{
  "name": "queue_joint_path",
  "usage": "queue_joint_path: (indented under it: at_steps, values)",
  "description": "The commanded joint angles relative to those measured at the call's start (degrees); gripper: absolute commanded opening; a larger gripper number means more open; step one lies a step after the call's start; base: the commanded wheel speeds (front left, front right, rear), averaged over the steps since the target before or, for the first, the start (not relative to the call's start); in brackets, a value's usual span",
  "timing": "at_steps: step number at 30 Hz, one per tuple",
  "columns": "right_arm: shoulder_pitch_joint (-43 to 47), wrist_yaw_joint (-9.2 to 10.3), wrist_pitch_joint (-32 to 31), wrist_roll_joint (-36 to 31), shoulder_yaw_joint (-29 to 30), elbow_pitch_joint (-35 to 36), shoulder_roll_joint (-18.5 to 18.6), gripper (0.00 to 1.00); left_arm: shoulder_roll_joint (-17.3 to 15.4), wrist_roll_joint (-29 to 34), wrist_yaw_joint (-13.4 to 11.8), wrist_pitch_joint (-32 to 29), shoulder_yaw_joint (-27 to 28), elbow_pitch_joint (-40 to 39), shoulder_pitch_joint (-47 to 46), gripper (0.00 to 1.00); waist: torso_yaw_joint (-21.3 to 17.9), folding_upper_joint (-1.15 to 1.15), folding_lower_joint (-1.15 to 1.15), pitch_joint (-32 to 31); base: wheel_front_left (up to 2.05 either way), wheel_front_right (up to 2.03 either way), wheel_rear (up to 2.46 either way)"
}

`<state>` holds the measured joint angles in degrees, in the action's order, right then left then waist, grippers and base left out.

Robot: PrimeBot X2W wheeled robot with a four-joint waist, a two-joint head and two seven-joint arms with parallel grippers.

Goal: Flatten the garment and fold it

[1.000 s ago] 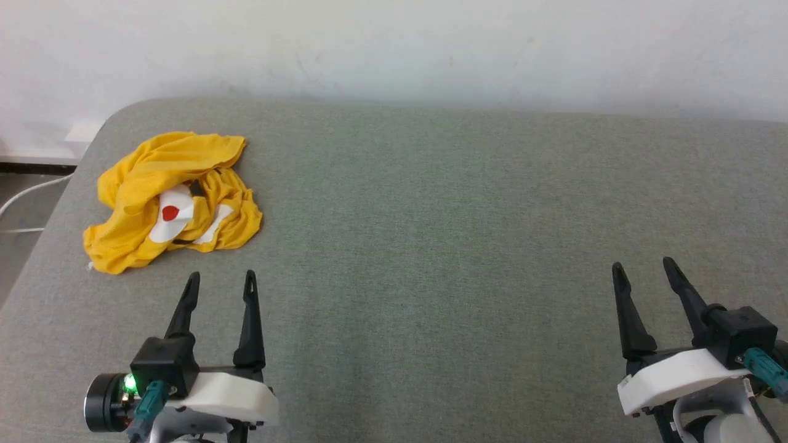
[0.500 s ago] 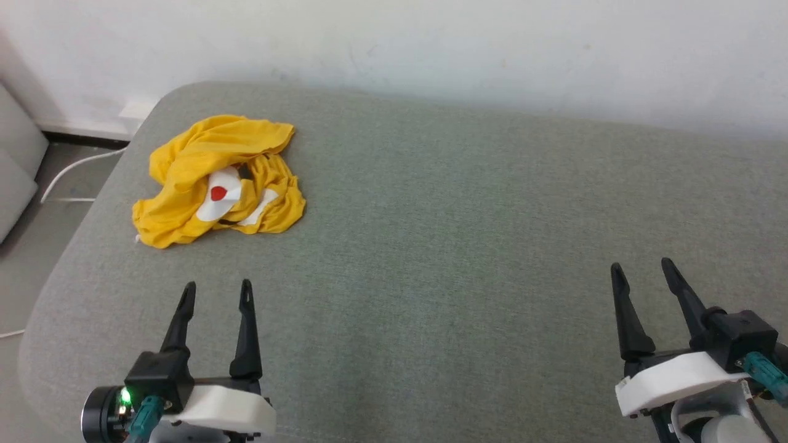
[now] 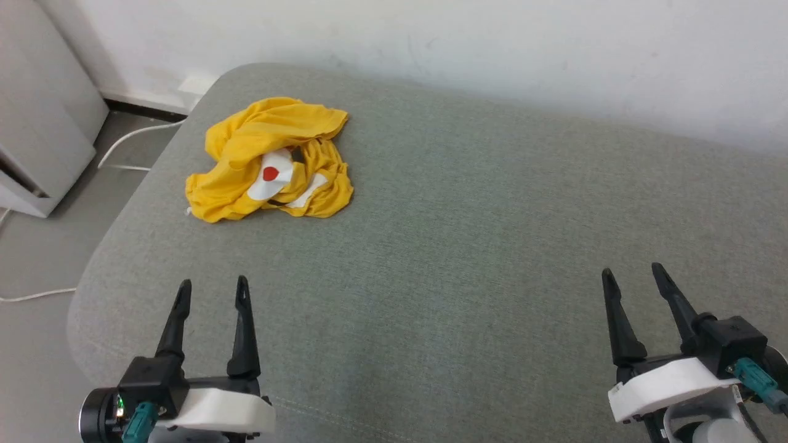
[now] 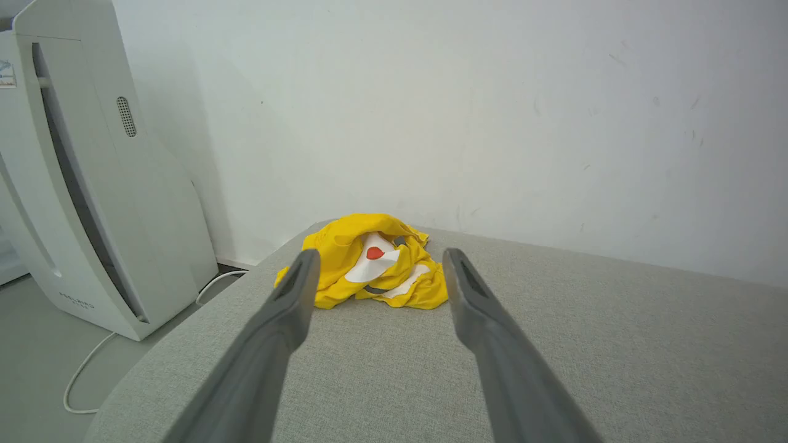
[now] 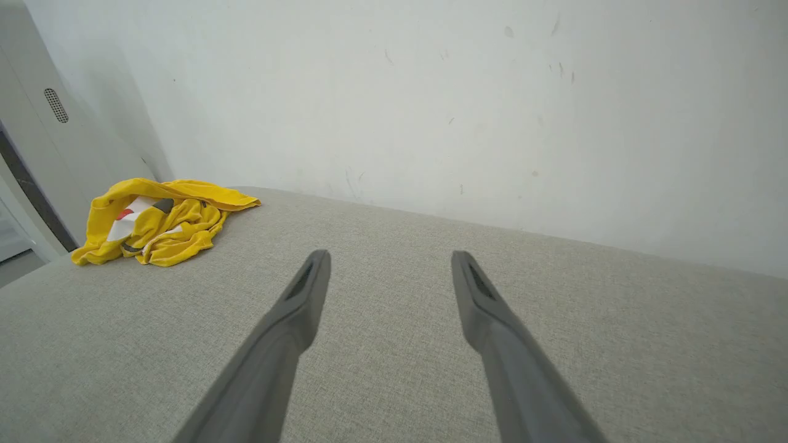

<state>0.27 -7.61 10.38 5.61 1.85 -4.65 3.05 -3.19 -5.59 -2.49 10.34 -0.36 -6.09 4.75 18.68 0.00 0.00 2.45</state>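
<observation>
Two hands sit released and empty at your lower frame corners: left hand (image 3: 213, 282), right hand (image 3: 632, 269). The garment (image 3: 271, 161) lies crumpled at upper left of the grey fabric pad (image 3: 462, 246), near its rounded corner. White wall (image 3: 492, 43) stands behind, with a white appliance (image 3: 43, 123) and cable (image 3: 132, 138) on the floor (image 3: 37, 258).

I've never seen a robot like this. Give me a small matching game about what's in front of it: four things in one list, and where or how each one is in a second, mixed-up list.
Things:
1. garment
2. left gripper
3. right gripper
4. white appliance

Places or states:
A. stands on the floor, beside the grey cushion
B. open and empty, at the lower right of the head view
C. crumpled in a heap near the cushion's far left corner
D. open and empty, fingers pointing toward the yellow heap

Pairs: 1-C, 2-D, 3-B, 4-A.
</observation>
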Motion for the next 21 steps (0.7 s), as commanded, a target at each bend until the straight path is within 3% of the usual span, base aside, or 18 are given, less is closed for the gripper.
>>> queue_joint_path:
  at_steps: [1,15,21]
  values:
    - [0.4,0.09,0.6,0.2,0.1,-0.2,-0.1,1.0,0.2,-0.3,-0.4,0.6,-0.1,-0.4,1.1,1.0,1.1,0.0,0.0,0.1,0.0,0.0,0.0]
    - [0.6,0.1,2.3,1.3,0.6,-0.9,-0.1,1.0,0.3,-1.6,-0.7,2.3,0.6,-1.5,2.6,1.0,4.3,0.0,0.0,0.4,0.0,0.0,0.0]
    - [0.4,0.11,3.0,1.5,1.3,-1.0,-0.1,1.0,0.3,-5.8,-0.2,3.0,0.8,-2.8,0.8,1.0,4.9,0.0,0.0,1.5,0.0,0.0,0.0]
